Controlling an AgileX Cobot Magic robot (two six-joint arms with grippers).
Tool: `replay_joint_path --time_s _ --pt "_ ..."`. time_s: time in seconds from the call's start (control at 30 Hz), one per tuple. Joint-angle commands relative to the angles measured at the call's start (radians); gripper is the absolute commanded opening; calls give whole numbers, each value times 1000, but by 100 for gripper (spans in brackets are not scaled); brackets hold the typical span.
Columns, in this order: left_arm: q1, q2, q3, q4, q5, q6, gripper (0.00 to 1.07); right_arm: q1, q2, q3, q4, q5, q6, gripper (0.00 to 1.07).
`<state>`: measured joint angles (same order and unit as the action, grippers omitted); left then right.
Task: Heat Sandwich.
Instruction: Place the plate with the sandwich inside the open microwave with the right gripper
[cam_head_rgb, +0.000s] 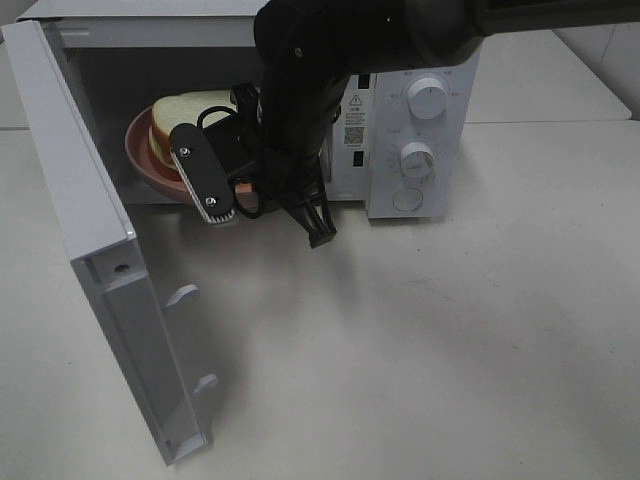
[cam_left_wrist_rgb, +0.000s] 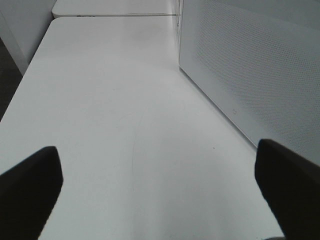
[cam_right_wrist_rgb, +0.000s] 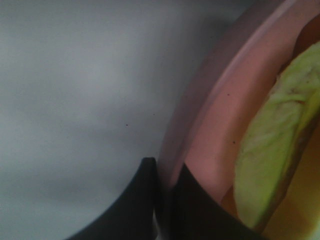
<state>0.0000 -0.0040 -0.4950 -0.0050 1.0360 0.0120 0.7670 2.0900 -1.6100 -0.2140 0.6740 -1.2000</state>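
my right arm (cam_head_rgb: 330, 60) reaches down from the far right side of the table and bends into the mouth of the microwave (cam_head_rgb: 420, 200), wrist turned toward the cavity. my right end effector (cam_right_wrist_rgb: 166, 172) is pinched closed on the rim of the pink plate (cam_head_rgb: 138, 150), one finger on either side of the rim. the sandwich (cam_head_rgb: 185, 108) sits on that plate inside the cavity, its pale green filling showing close beside my fingers in the right wrist view. my left end effector (cam_left_wrist_rgb: 159, 160) hangs low above bare table with its fingers spread wide and nothing between them, a perforated white panel (cam_left_wrist_rgb: 250, 75) beside it. the microwave stands near the far edge of the white table (cam_head_rgb: 450, 350), its door (cam_head_rgb: 90, 230) swung open toward the near left. two round knobs (cam_head_rgb: 428, 98) sit on its front panel.
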Motion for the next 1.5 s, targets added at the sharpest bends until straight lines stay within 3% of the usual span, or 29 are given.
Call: replay_joint_path --time_s 0.03,0.7,1.5 --pt "0 -27 3 -6 -9 -1 106 1 22 -59 -8 1 33 0" --pt "0 -27 3 -5 -9 -1 106 -11 189 -322 -26 72 89 0" --pt "0 -27 3 -1 -9 -1 106 -46 306 -482 -31 24 66 0"
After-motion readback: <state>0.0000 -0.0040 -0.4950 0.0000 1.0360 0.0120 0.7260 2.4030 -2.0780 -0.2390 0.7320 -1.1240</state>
